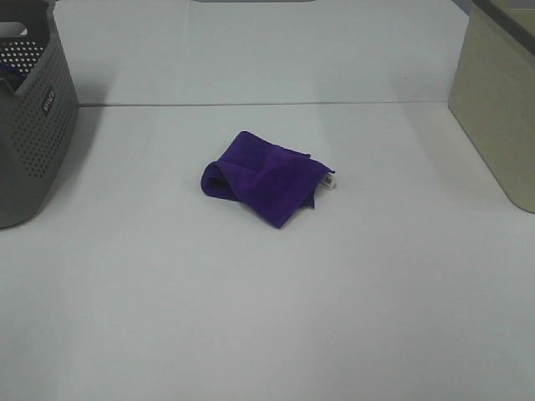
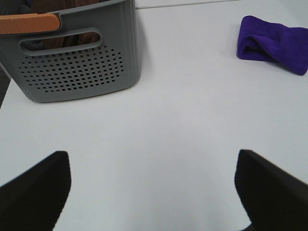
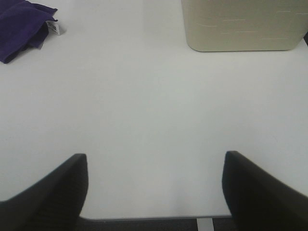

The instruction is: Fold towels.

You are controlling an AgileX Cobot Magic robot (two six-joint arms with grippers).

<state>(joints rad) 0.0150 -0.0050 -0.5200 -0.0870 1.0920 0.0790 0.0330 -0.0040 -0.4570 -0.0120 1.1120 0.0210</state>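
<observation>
A deep purple towel (image 1: 264,176) lies crumpled and loosely folded over itself in the middle of the white table (image 1: 267,301). Its small white care tag (image 1: 330,180) sticks out on the right side. The towel also shows in the left wrist view (image 2: 272,44) and in the right wrist view (image 3: 21,28), with the tag (image 3: 53,28) beside it. Neither arm shows in the exterior high view. My left gripper (image 2: 151,185) is open and empty over bare table, far from the towel. My right gripper (image 3: 155,185) is open and empty near the table's front edge.
A grey perforated basket (image 1: 29,125) stands at the left edge of the table; in the left wrist view (image 2: 77,62) it has an orange handle (image 2: 29,22) and dark cloth inside. A beige bin (image 1: 501,109) stands at the right edge, also in the right wrist view (image 3: 240,24).
</observation>
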